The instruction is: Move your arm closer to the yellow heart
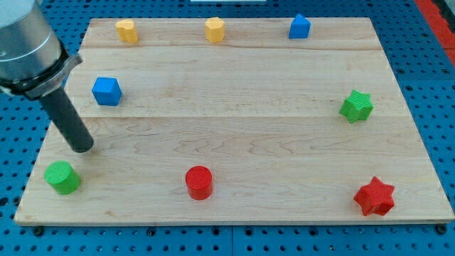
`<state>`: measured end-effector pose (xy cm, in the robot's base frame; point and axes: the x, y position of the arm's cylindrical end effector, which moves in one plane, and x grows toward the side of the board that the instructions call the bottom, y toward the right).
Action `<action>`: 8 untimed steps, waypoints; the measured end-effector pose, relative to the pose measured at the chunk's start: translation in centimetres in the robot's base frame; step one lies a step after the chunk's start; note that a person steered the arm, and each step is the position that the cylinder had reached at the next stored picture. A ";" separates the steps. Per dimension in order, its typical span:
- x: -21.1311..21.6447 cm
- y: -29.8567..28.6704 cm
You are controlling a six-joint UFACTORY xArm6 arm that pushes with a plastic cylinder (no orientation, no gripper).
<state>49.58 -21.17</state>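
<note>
The yellow heart (126,30) sits at the top left of the wooden board (234,121). A yellow hexagon (215,30) lies to its right along the top edge. My tip (82,148) is at the view's left, well below the heart. It stands just below and left of the blue cube (106,91) and above the green cylinder (62,177). The tip touches no block.
A blue block (299,27) sits at the top right. A green star (356,106) is at the right edge, a red star (374,196) at the bottom right, and a red cylinder (199,182) at the bottom middle. The arm's grey body (25,46) fills the top left corner.
</note>
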 end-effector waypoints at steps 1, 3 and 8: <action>-2.5 7.8; -11.6 24.2; -11.9 11.3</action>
<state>37.69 -9.88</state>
